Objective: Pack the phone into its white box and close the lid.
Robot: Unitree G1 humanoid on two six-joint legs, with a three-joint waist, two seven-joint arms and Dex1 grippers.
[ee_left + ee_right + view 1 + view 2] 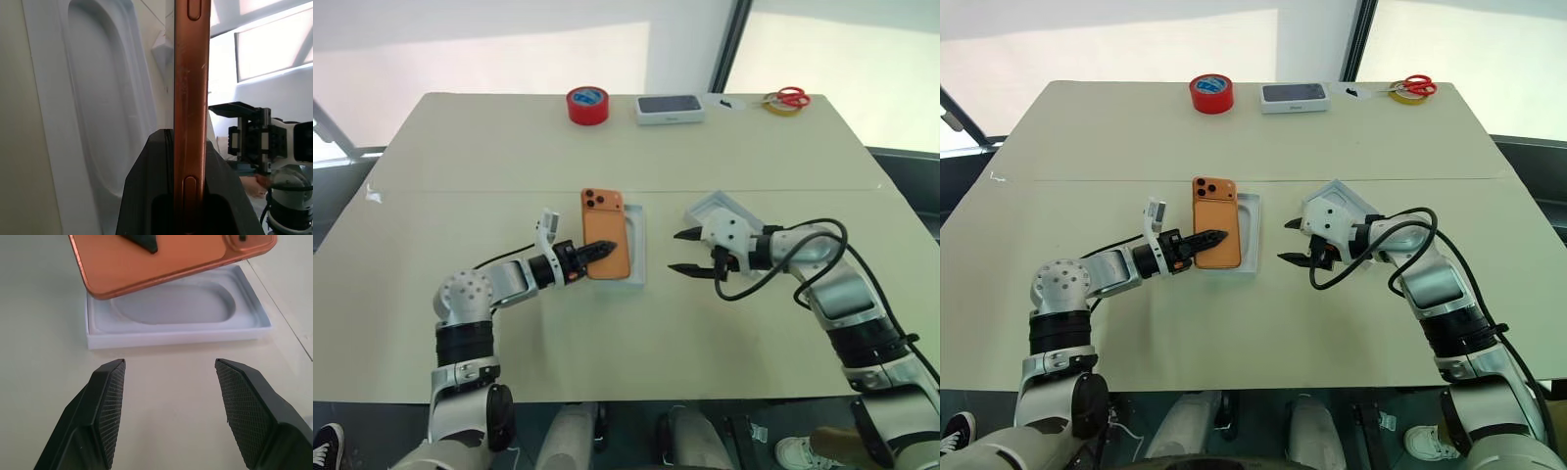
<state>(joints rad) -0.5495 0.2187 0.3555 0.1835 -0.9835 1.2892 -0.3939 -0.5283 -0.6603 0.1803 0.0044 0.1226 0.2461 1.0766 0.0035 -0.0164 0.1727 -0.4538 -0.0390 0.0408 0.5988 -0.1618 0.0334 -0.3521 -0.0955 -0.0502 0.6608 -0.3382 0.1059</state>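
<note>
1. Beige table (607, 343) before bright windows, head views: red tape roll (587, 105), white box with a dark phone picture (671, 109) and scissors (789, 97) at the far edge. Left gripper (599, 248) level, reaching to the right, shut on the orange phone (605, 235), held over the white box (637, 245) and offset to its left side. Right gripper (687, 251) open and empty, aimed left and slightly down, just beside the box; white lid (722, 208) behind its wrist.
2. Left wrist view: phone edge-on, pinched between black fingers (146, 196); moulded recess of the box alongside, not yet entered.
3. Right wrist view: textured pads (111, 401) spread wide, nothing between; phone tilted above the recess.
4. Risk, judged: release at this tilt and offset likely to leave one edge riding the box wall, or to slide the light box; thin edge grip may let the phone pivot.
</note>
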